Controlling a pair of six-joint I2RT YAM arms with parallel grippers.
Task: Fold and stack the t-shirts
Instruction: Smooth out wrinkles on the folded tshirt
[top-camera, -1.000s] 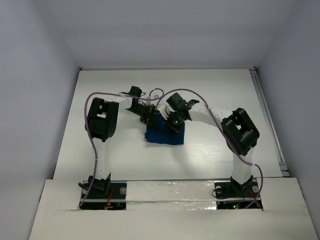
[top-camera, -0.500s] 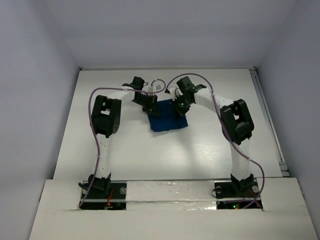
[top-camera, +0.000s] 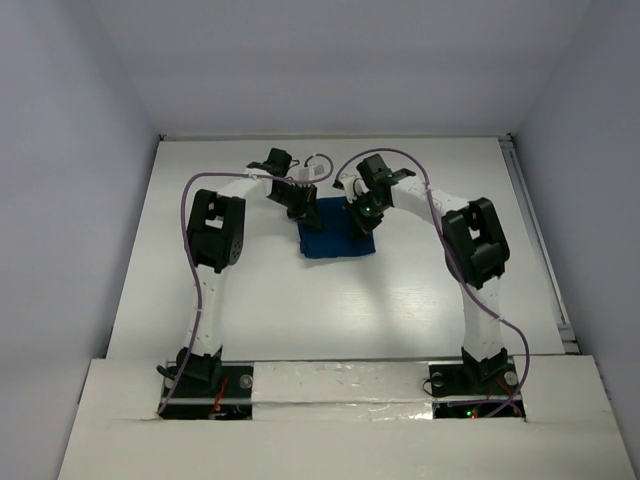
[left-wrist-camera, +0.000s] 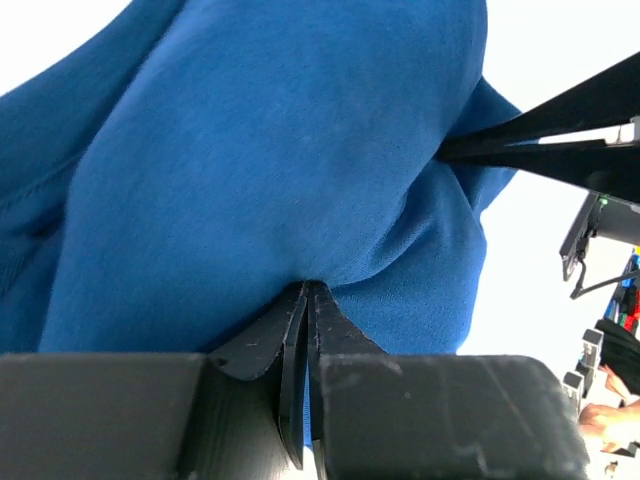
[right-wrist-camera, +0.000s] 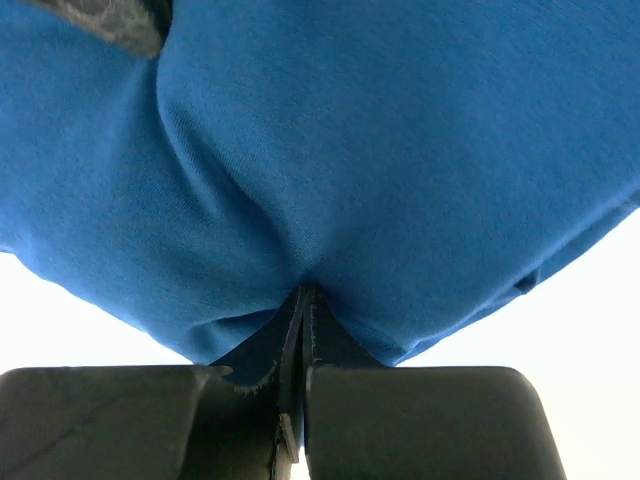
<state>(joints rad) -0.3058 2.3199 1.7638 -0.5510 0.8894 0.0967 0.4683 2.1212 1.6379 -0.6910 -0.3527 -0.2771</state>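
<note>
Shirt rests folded small near the middle of the table, with left gripper and right gripper at its far corners. I would lower both corners level and together.

Left wrist: fingers pinch plain blue cloth, which is bunched.

Right wrist: the same pinch, smoother cloth, no print showing.

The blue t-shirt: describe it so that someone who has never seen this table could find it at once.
Start at the white table. Toward its far middle is a folded dark blue cloth t-shirt, pinched by the left gripper and right gripper. It is the only blue thing there.
</note>
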